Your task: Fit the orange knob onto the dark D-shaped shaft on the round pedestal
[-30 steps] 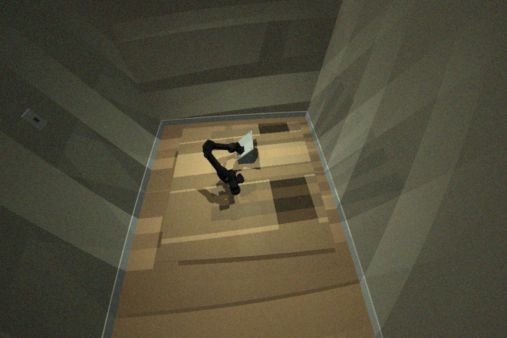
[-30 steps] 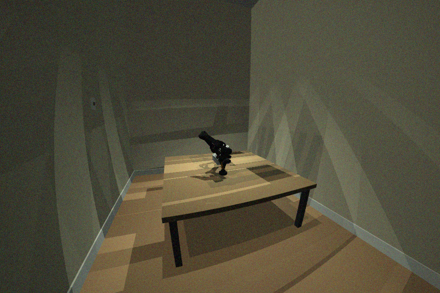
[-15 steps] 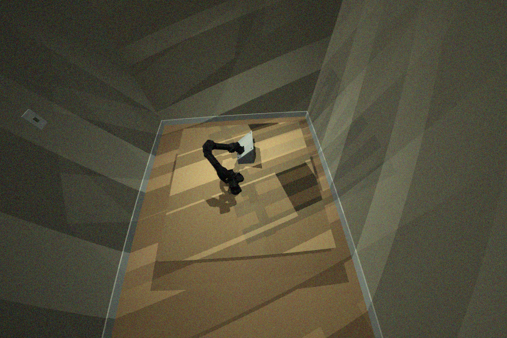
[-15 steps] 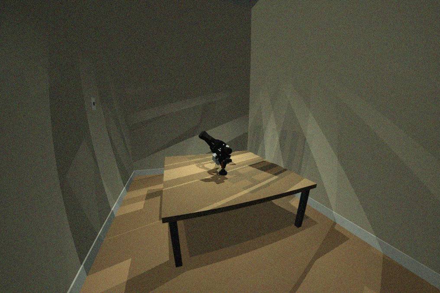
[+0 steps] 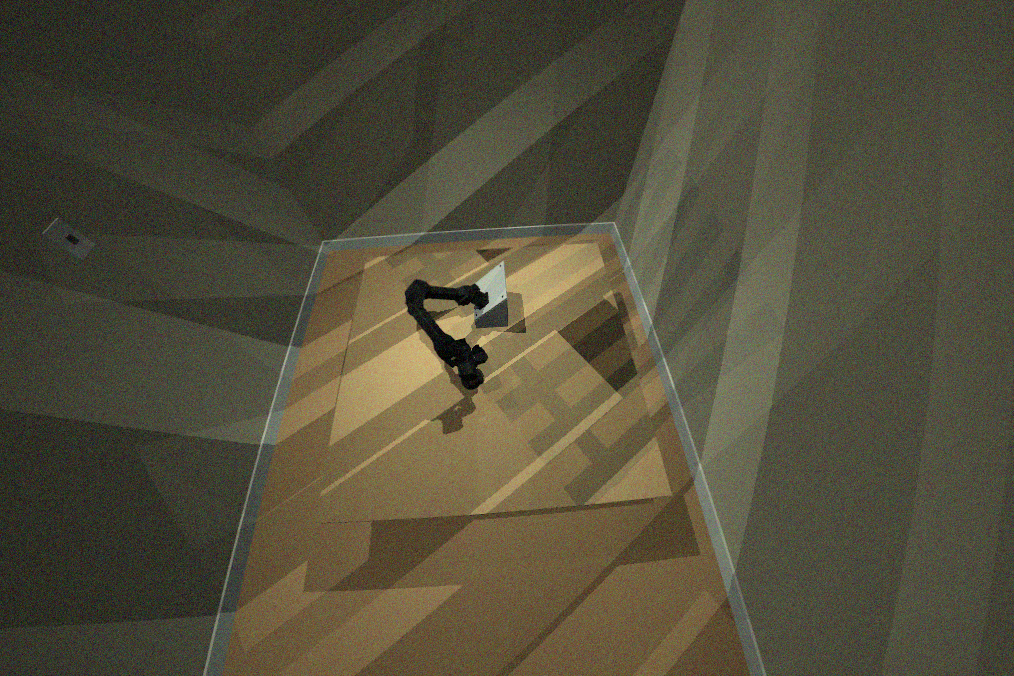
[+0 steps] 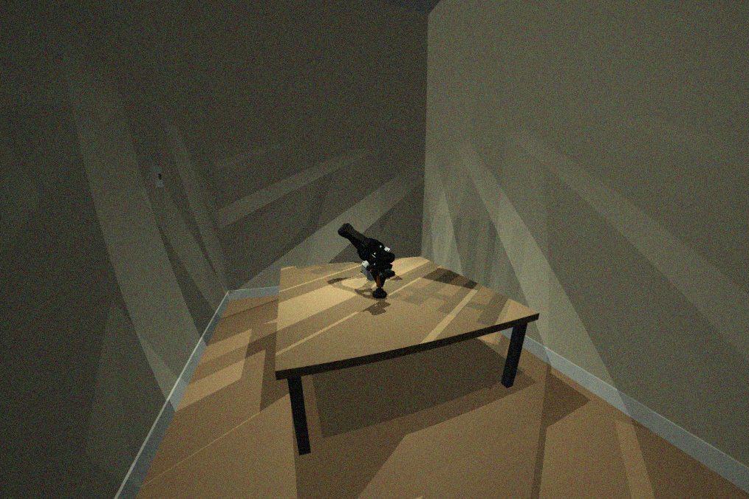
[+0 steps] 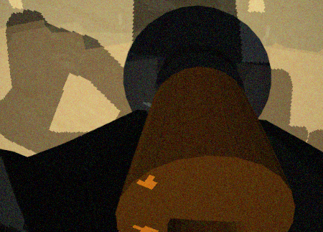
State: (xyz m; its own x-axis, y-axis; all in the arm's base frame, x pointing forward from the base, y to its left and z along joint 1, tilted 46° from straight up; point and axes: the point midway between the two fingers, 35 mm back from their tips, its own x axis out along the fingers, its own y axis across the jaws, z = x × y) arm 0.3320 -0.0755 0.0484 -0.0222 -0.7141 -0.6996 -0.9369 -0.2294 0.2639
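The orange knob [image 6: 379, 281] [image 7: 208, 122] is upright between my fingers, above the dark round pedestal [image 6: 379, 294] [image 7: 197, 29]. My gripper [image 6: 379, 279] [image 7: 200, 126] is shut on it, with a black finger at each side in the wrist view. The knob's lower end is over the middle of the pedestal. The D-shaped shaft and the knob's hole are hidden. Whether the knob's lower end touches the pedestal I cannot tell. In the top view the arm hides the knob and pedestal.
The black arm [image 5: 433, 328] reaches forward from its mount beside a pale plate [image 5: 493, 280] on a dark block. The wooden table [image 5: 413, 470] [image 6: 340, 341] bears them. Slanting bands of light and shadow cross the table and walls.
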